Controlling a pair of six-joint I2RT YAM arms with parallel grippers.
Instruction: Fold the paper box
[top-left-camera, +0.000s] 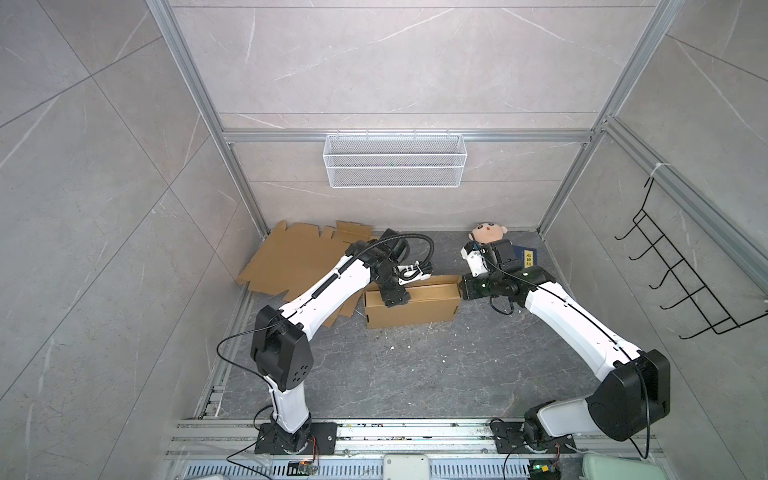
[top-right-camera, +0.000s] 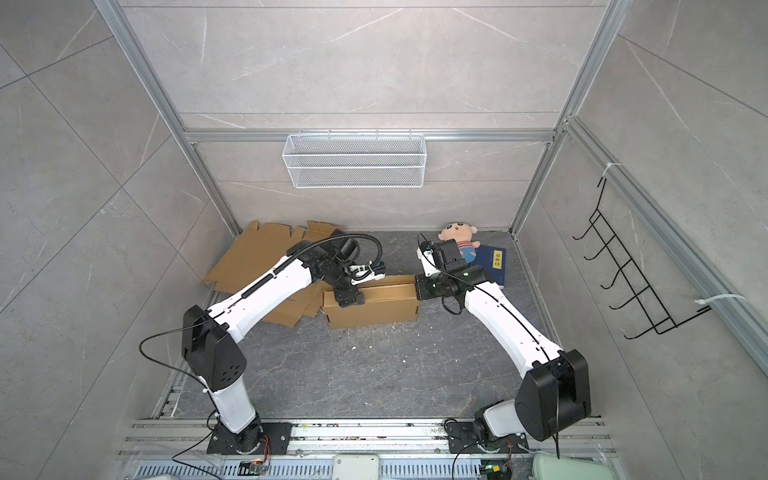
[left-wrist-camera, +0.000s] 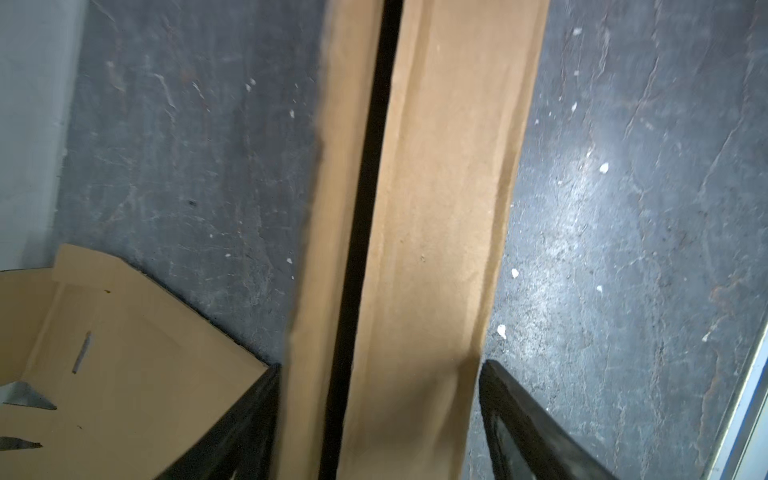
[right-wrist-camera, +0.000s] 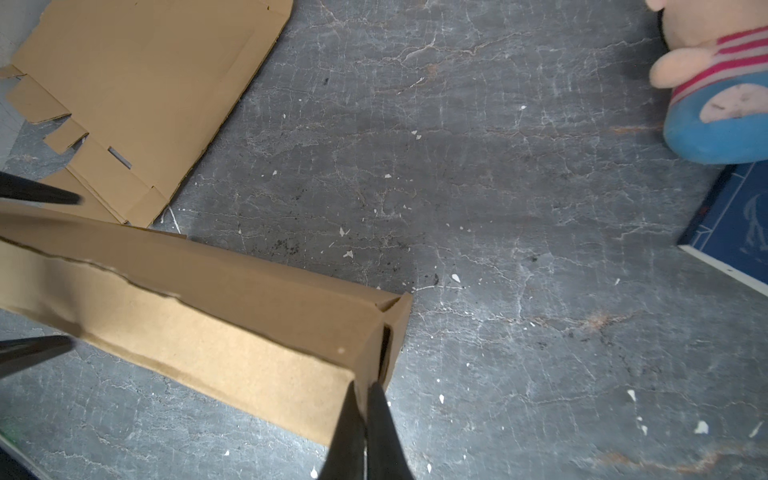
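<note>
- table (top-left-camera: 415, 374): dark stone top, white crumbs scattered over it.
- cardboard sheets (top-left-camera: 291, 262): flat, unfolded, piled at the far left corner. The left arm reaches over them.
- box (top-left-camera: 415, 307): brown, long and low, mid table toward the far side. Its left end is just beside the cardboard sheets. It lies lengthwise left to right between both hands. The left wrist view shows a narrow dark gap running along its top.
- wire basket (top-left-camera: 395, 160): white, hung on the far wall rail, well above the table.
- hook rack (top-left-camera: 681, 266): black wire, on the right wall.
- left hand (left-wrist-camera: 380, 363): over the box's left end, fingers (left-wrist-camera: 523, 428) apart, one on each long side. Can't tell whether they press it.
- right hand (right-wrist-camera: 365, 386): at the box's right end, fingers together, seemingly pinching the end wall at the near corner.
- book (top-right-camera: 492, 262): blue, flat at the far right, partly under the right arm.
- doll (top-left-camera: 488, 232): plush, far right by the far wall, touching the book.
</note>
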